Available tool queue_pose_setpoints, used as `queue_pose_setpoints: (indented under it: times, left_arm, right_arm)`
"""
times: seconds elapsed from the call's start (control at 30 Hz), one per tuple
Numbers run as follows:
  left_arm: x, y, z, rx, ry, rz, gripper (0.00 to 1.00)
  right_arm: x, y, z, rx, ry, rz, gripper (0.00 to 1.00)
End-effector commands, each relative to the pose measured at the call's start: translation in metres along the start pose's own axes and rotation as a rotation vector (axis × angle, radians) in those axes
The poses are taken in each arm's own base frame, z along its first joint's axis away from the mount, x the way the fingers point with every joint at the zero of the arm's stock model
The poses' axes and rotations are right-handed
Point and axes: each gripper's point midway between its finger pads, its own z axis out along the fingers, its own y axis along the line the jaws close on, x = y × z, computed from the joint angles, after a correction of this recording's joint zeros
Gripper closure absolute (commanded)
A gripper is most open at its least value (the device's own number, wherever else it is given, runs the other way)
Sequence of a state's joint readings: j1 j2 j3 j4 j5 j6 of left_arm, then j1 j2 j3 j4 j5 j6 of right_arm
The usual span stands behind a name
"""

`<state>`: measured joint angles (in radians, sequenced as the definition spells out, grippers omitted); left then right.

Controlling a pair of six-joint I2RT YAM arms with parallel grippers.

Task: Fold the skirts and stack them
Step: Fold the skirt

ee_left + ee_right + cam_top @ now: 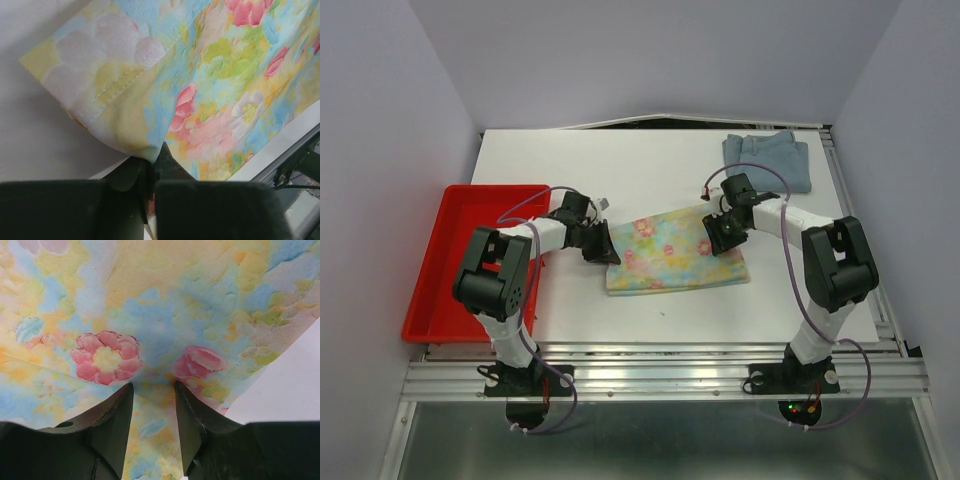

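The floral skirt (675, 255) lies flat on the white table, between both arms. My left gripper (605, 245) is at its left edge. In the left wrist view the left gripper (152, 160) is shut on a pinched, lifted fold at the floral skirt's (215, 75) hemmed corner. My right gripper (720, 238) is over the skirt's right end. In the right wrist view the right gripper (154, 390) presses down on the floral skirt (150, 300), jaws apart, with cloth puckering between the fingertips. The denim skirt (767, 158) lies folded at the far right corner.
A red tray (430, 280) sits at the table's left edge beside the left arm. The table's metal front rail (660, 375) runs just below the skirt.
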<state>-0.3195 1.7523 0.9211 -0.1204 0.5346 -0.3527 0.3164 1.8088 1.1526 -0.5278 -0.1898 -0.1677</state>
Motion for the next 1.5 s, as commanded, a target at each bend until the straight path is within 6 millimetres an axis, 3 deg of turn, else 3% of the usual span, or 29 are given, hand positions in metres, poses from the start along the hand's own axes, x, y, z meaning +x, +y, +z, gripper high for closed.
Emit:
queue_pose_setpoints:
  times: [0.0,0.2,0.3,0.37,0.47,0.67,0.8,1.0,1.1,1.17,1.2,1.33,1.47]
  left_arm:
    - [0.008,0.023,-0.002,-0.086,0.018,-0.029,0.99]
    - [-0.016,0.020,-0.033,-0.143,-0.059,0.032,1.00]
    - [-0.027,0.020,-0.048,-0.186,-0.077,0.068,1.00]
    - [-0.036,0.020,-0.057,-0.220,-0.087,0.104,1.00]
    - [-0.044,0.023,-0.061,-0.261,-0.086,0.136,1.00]
    - [-0.056,0.027,-0.060,-0.343,-0.073,0.159,1.00]
    - [-0.059,0.021,-0.063,-0.417,-0.071,0.183,1.00]
    - [-0.064,0.003,-0.062,-0.416,-0.083,0.214,1.00]
    - [-0.067,0.002,-0.062,-0.429,-0.085,0.221,1.00]
    - [-0.073,0.001,-0.066,-0.449,-0.098,0.223,1.00]
    - [-0.075,0.000,-0.067,-0.455,-0.104,0.228,1.00]
    - [-0.084,-0.010,-0.072,-0.510,-0.143,0.262,1.00]
    - [-0.086,-0.029,-0.066,-0.499,-0.140,0.266,1.00]
  right_arm:
    - [0.020,0.002,0.013,-0.007,0.061,0.002,0.55]
    - [0.004,0.022,-0.004,-0.099,-0.004,0.032,0.55]
    - [-0.017,0.030,-0.027,-0.117,-0.080,0.057,0.46]
    - [-0.033,0.028,-0.041,-0.106,-0.133,0.088,0.41]
    - [-0.044,0.005,-0.049,-0.080,-0.166,0.183,0.32]
    - [-0.043,-0.022,-0.029,-0.075,-0.130,0.357,0.30]
    - [-0.033,-0.016,-0.004,-0.126,-0.093,0.404,0.30]
    - [-0.027,-0.006,0.015,-0.198,-0.074,0.443,0.32]
    - [-0.023,-0.002,0.020,-0.225,-0.062,0.458,0.41]
    - [-0.015,0.000,0.025,-0.232,-0.039,0.471,0.57]
    - [-0.012,0.001,0.026,-0.234,-0.030,0.473,0.72]
    - [-0.004,0.003,0.030,-0.238,-0.008,0.484,0.97]
    - [-0.005,0.009,0.028,-0.271,-0.012,0.499,0.99]
